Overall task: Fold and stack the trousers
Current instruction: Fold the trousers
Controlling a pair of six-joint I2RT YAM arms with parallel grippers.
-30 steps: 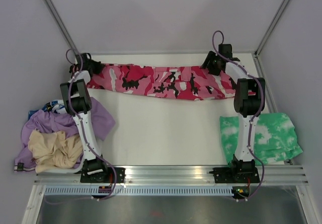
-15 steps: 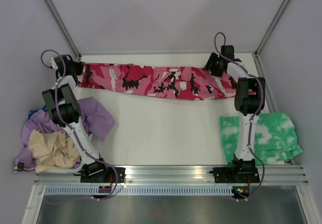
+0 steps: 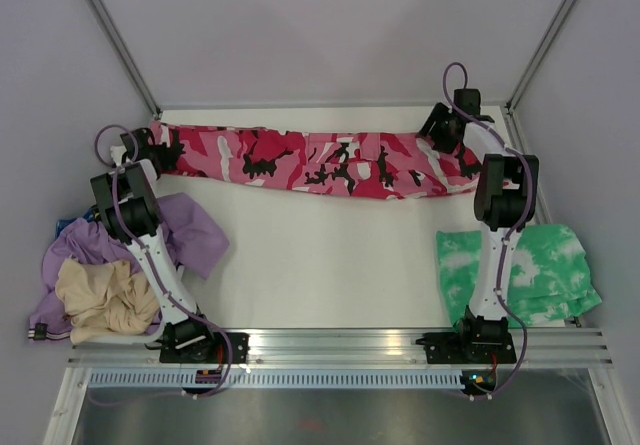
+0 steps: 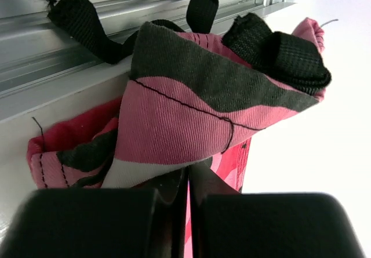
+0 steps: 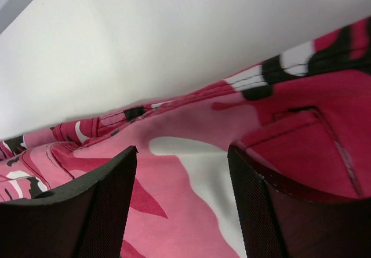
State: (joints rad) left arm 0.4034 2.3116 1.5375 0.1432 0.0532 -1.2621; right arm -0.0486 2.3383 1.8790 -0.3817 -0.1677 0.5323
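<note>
Between lilac walls (image 3: 300, 25), the trousers (image 3: 320, 163) span the far edge of the white desk (image 3: 320, 265). The left fingers (image 4: 87, 223) clamp them; the right fingers (image 5: 110, 211) stand apart.

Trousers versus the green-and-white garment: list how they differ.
The trousers are pink, red, white and black camouflage; the green-and-white garment is tie-dye. The trousers stretch long across the far edge of the table; the garment lies compact at the near right. The left fingers pinch one trouser end; nothing grips the garment. Both are cloth on that table.

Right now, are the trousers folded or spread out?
Folded lengthwise: the trousers lie stretched in one strip along the far edge of the table, the left gripper pinching one end.
</note>
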